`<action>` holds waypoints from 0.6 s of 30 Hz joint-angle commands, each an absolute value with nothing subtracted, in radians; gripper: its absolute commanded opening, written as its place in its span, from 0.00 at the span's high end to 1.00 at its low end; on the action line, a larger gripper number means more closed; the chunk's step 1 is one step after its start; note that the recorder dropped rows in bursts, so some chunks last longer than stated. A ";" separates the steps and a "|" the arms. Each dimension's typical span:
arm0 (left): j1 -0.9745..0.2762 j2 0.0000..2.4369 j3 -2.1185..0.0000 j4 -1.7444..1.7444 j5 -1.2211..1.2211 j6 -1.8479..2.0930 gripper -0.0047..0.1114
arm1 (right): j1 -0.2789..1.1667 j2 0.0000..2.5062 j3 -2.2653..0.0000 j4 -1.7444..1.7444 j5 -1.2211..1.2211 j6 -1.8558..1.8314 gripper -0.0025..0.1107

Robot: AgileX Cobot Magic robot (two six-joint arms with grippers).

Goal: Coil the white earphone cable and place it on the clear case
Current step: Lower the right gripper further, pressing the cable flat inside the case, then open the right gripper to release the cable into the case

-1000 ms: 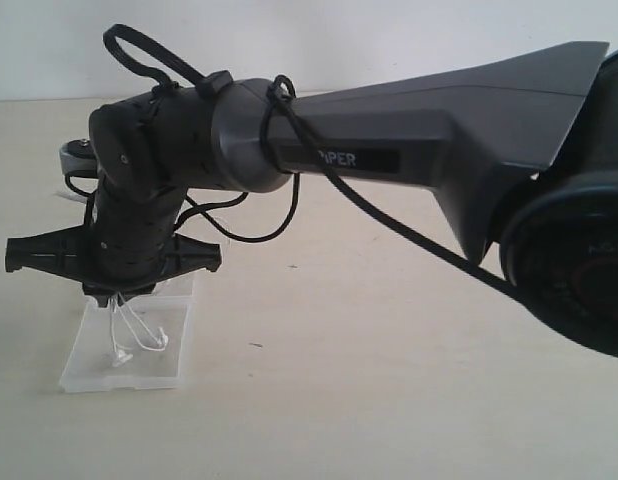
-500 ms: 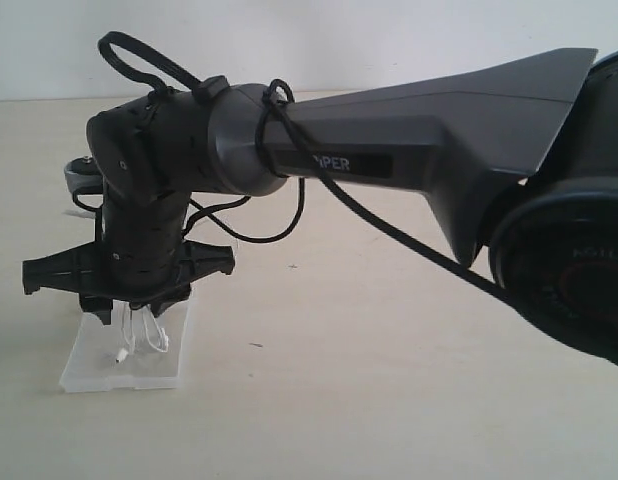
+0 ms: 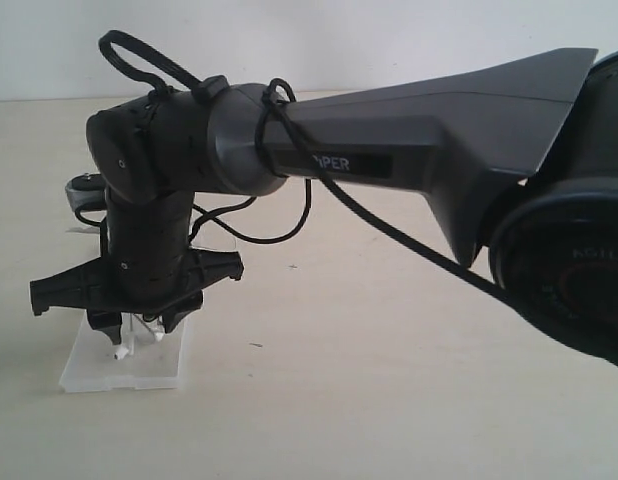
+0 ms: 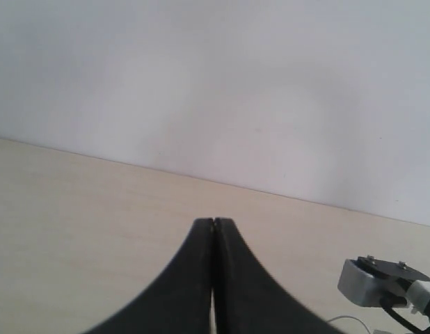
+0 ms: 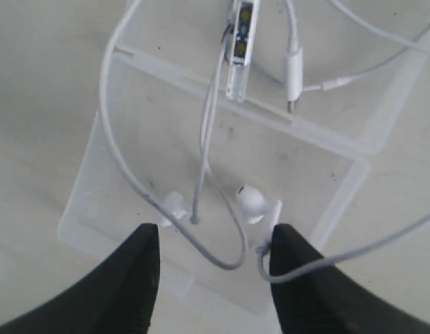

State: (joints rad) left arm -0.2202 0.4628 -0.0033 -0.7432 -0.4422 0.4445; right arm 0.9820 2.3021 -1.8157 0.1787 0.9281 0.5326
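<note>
The clear case lies open and flat on the pale table. In the right wrist view the clear case holds the white earphone cable, loosely looped. Its two earbuds lie on one half, the inline remote and plug near the hinge. My right gripper hangs open just above the earbuds, holding nothing, and one cable loop passes close by a fingertip. From outside, the right gripper points down over the case. My left gripper is shut and empty, above bare table.
The long dark right arm spans the exterior view, with its black cable hanging under it. Part of the earphone cable trails off the case onto the table. A grey metal mount shows beside the left gripper.
My right gripper has opened and let go of the earphone cable, which now lies on the case. The gripper has sunk a little lower over it.
</note>
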 commanded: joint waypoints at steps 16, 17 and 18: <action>-0.219 0.454 0.000 -0.745 -0.439 0.445 0.96 | 1.047 2.255 -1.822 0.182 1.124 0.410 0.55; -0.219 0.454 0.000 -0.745 -0.439 0.445 0.96 | 1.047 2.247 -1.822 0.184 1.138 0.406 0.55; -0.219 0.454 0.000 -0.745 -0.439 0.445 0.96 | 1.047 2.240 -1.822 0.181 1.147 0.406 0.55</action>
State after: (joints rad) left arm -0.2202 0.4628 -0.0033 -0.7432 -0.4422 0.4445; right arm 1.0433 2.2684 -1.8157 0.1904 1.1118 0.4218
